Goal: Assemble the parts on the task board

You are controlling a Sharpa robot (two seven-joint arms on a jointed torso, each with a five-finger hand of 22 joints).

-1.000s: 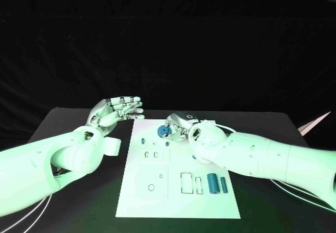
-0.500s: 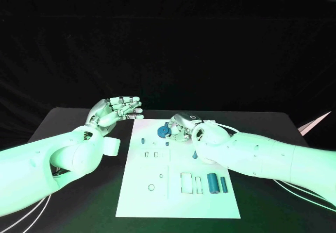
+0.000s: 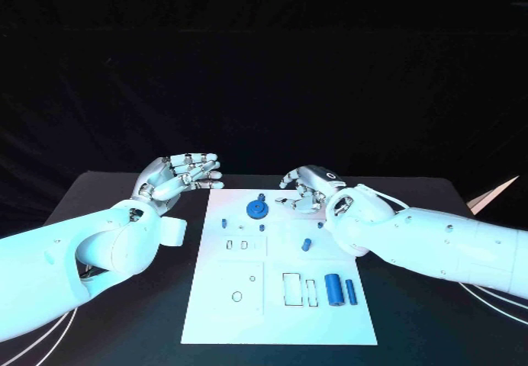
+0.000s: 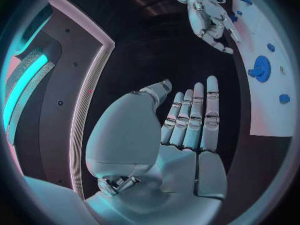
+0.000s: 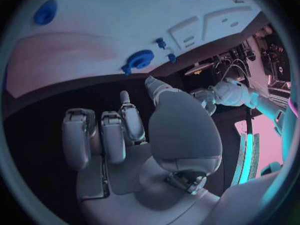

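The work surface is a matte black table [image 3: 121, 191] set against a dark, unlit backdrop; a pale triangular object [image 3: 495, 194] shows past the table's right edge. Centred on the table lies the task board [image 3: 248, 305], a flat, smooth white rectangular plate with its long side running away from the robot, its face marked with outlined rectangular and round recesses. The two white arms have smooth, glossy shells. The left hand [image 3: 179, 174], silver and segmented, is raised above the table just beside the board's far left corner; its fingers are extended, close together and slightly curved, palm open, and it holds nothing, as the left wrist view [image 4: 181, 130] confirms. The right hand [image 3: 309, 187] is over the far edge of the board, with fingers loosely curled downward and apart from every part; nothing lies in its grasp, and the right wrist view [image 5: 134, 135] shows bare palm and fingers. The parts are blue and matte. The largest are two cylinders lying side by side in the board's near right area, a thicker one [image 3: 333, 290] and a slimmer one [image 3: 351, 291] just beside it. A toothed round gear [image 3: 258, 208] with a raised stem sits flat near the far edge, near the right hand's fingertips but not touching them. A short peg [image 3: 307, 245] lies right of the board's centre. Smaller pegs stand at the left [image 3: 223, 223] and centre [image 3: 263, 226] below the gear.
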